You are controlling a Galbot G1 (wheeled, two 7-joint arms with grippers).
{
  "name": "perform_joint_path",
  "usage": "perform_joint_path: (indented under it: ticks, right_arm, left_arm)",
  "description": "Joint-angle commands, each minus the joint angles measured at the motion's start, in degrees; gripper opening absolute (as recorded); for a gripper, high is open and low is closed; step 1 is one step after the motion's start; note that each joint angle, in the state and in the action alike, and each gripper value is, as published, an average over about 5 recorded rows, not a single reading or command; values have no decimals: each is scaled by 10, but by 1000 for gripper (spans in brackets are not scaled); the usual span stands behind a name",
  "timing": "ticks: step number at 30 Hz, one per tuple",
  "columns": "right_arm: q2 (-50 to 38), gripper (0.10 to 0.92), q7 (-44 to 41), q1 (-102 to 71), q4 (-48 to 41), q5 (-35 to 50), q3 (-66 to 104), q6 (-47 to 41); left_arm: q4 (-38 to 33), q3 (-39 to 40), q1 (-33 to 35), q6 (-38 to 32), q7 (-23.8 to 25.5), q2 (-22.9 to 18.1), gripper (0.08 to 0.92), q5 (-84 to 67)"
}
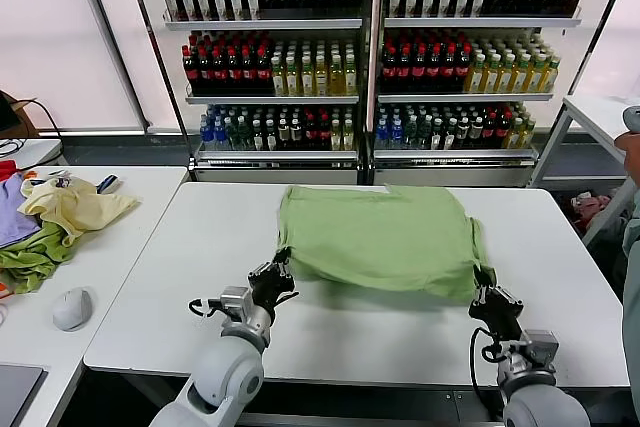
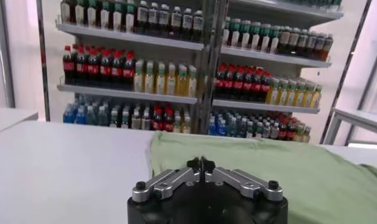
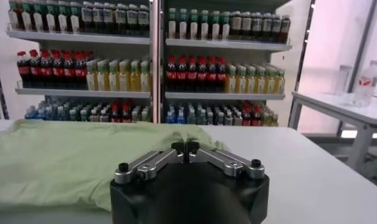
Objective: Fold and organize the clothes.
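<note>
The light green shirt (image 1: 380,237) lies spread on the white table (image 1: 180,287), plain side up; its collar, buttons and print are hidden. My left gripper (image 1: 281,265) is at the shirt's near left corner, and its shut fingers appear to pinch the hem. My right gripper (image 1: 484,285) is at the near right corner, shut, with cloth bunched at its tips. The near hem looks slightly raised between them. In the left wrist view the shut gripper (image 2: 201,163) sits against the shirt (image 2: 279,176). In the right wrist view the shut gripper (image 3: 186,146) meets the shirt (image 3: 54,158).
A side table on the left holds a pale yellow garment (image 1: 75,207), a darker green one (image 1: 35,252), a purple one (image 1: 10,212) and a mouse (image 1: 72,309). Shelves of bottles (image 1: 370,57) stand behind. Another table (image 1: 600,112) and part of a person (image 1: 632,237) are on the right.
</note>
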Motion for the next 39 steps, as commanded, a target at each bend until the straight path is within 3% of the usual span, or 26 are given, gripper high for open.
perform_joint_path:
  ticks: [1, 15, 19, 29, 39]
  right_arm:
    - [-25, 115, -2, 117, -109, -3, -39, -2]
    - [-4, 117, -21, 184, -180, -59, -98, -11]
    - [1, 181, -36, 172, -175, -69, -96, -19]
    - [7, 465, -34, 59, -99, -69, -14, 22]
    - [12, 740, -16, 32, -113, -41, 34, -40]
  left_arm:
    - [128, 26, -99, -1, -2, -2, 86, 20]
    - [177, 47, -122, 5, -2, -6, 86, 57]
    - [163, 44, -110, 9, -3, -5, 99, 60]
    - [83, 13, -36, 5, -12, 13, 375, 62]
    - [121, 22, -50, 15, -14, 8, 670, 32]
